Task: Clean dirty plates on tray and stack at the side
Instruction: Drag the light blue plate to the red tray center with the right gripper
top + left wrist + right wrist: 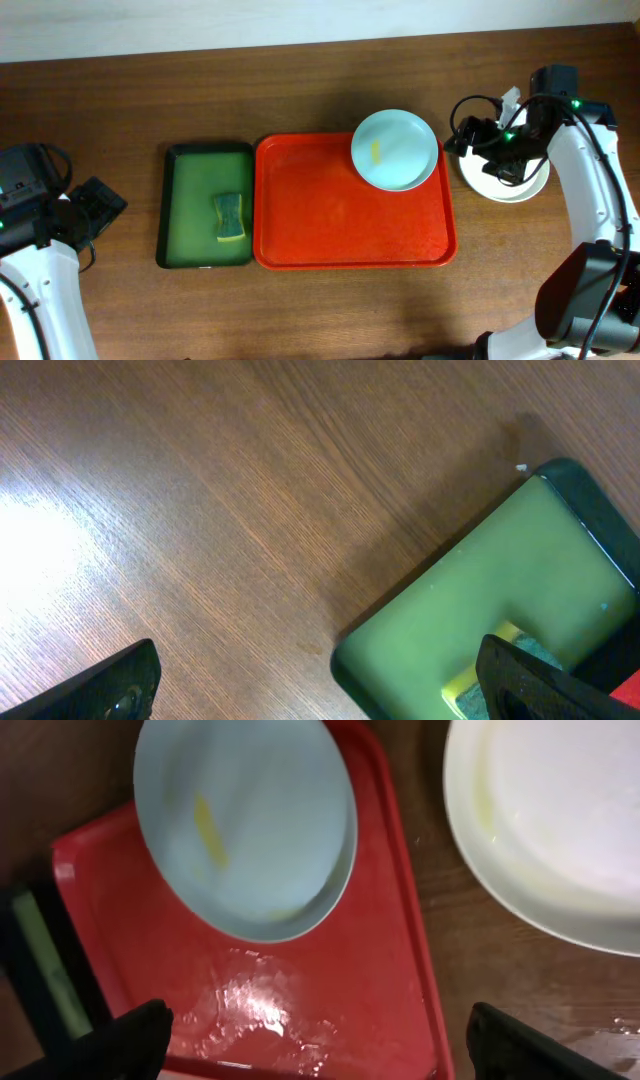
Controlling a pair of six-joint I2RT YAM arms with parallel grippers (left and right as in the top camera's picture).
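Observation:
One pale blue plate with a yellow smear sits on the far right corner of the red tray, its edge over the tray's rim. It also shows in the right wrist view on the wet tray. A white plate lies on the table to the right of the tray, and shows in the right wrist view. I cannot tell whether more plates lie under it. My right gripper is above its left edge, open and empty. My left gripper is open and empty, left of the green tray.
A dark green tray holding a yellow-green sponge lies against the red tray's left side. It also shows in the left wrist view, with the sponge at its near end. Bare wooden table surrounds the trays.

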